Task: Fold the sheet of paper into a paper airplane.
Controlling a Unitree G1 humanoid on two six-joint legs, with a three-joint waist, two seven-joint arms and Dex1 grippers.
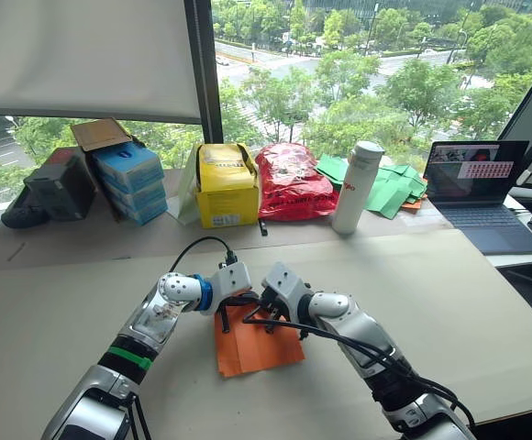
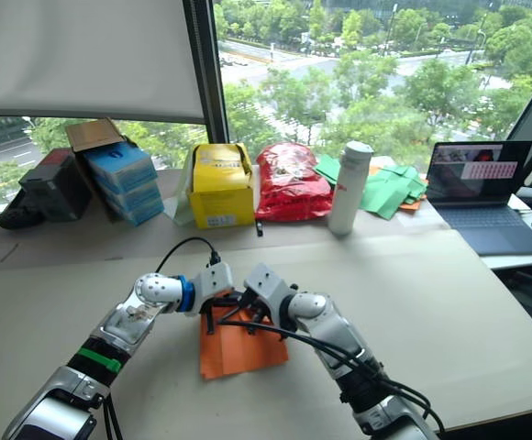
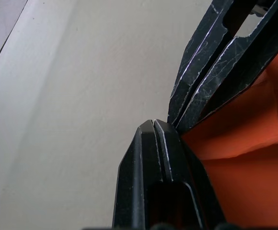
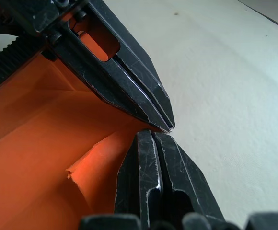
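Observation:
The sheet of paper (image 1: 257, 346) is bright orange and lies partly folded on the beige table (image 1: 449, 302), right in front of me. A raised flap (image 4: 98, 165) stands up near its far edge. My left gripper (image 3: 154, 125) and my right gripper (image 4: 151, 136) are both shut. Their tips touch each other at the paper's far edge, where orange meets bare table. No paper shows in the seam between either pair of fingers. From the head, the left gripper (image 1: 234, 310) comes in from the left and the right gripper (image 1: 261, 312) from the right.
Along the back by the window stand blue boxes (image 1: 130, 179), a yellow box (image 1: 227, 188), a red bag (image 1: 293, 179), a white bottle (image 1: 358, 183) and green paper pieces (image 1: 390, 188). A laptop (image 1: 486, 192) sits at the far right. A black cable (image 1: 197, 246) loops behind the left wrist.

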